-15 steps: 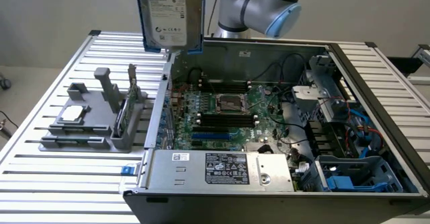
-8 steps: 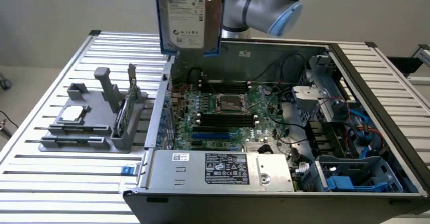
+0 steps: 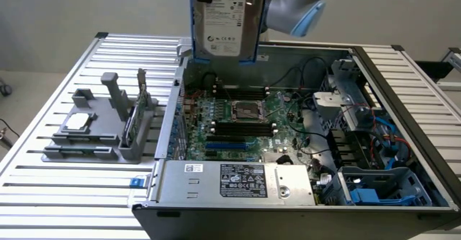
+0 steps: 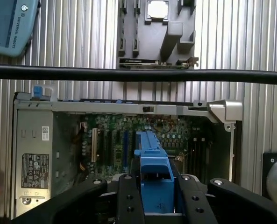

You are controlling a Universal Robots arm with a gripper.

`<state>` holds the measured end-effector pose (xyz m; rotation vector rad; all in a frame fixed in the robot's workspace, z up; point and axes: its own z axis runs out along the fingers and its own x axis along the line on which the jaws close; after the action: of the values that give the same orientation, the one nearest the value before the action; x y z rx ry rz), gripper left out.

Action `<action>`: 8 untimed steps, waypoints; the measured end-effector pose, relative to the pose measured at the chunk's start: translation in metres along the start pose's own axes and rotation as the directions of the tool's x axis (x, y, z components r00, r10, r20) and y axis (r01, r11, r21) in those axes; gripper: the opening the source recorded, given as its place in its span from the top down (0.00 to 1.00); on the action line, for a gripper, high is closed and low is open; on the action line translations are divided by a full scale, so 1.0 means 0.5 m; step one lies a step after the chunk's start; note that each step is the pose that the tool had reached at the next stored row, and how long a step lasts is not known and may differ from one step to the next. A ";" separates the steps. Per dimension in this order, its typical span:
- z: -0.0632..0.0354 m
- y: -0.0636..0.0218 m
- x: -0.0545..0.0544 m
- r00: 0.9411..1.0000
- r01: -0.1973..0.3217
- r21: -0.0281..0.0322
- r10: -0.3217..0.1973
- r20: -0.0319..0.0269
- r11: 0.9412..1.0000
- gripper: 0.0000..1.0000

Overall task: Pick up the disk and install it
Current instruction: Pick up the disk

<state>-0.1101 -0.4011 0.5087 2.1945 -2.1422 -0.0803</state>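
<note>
Slatted table (image 3: 72, 197), open case (image 3: 310, 54): pick-up done, disk (image 3: 229, 21) is held upright over the case's far side, clamped by its blue carrier in the gripper (image 4: 157, 189); install not yet done.

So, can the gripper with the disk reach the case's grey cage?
Probably yes: the gripper holds the disk above the uncovered case, and nothing covers the grey cage; cables run beside it.

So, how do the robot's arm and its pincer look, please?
The arm joint is a rounded silver-grey cylinder with a light blue end cap. In the wrist view a blue cap carries dark lettering, UNIVERSAL ROBOTS. The pincer is matte black, its flat fingers dotted with small holes. A thick black cable crosses the wrist view.
</note>
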 end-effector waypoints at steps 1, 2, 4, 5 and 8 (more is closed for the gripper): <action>-0.001 -0.009 0.003 1.000 0.000 0.000 0.000 0.000 1.000 0.67; -0.002 -0.018 0.006 1.000 0.000 0.000 0.000 0.000 1.000 0.67; -0.003 -0.036 0.012 1.000 0.000 0.000 0.000 0.000 1.000 0.67; -0.004 -0.045 0.015 1.000 0.000 0.000 0.000 0.000 1.000 0.67; -0.006 -0.072 0.024 1.000 0.000 0.000 0.000 0.000 1.000 0.67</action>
<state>-0.0738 -0.4120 0.5088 2.1947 -2.1423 -0.0806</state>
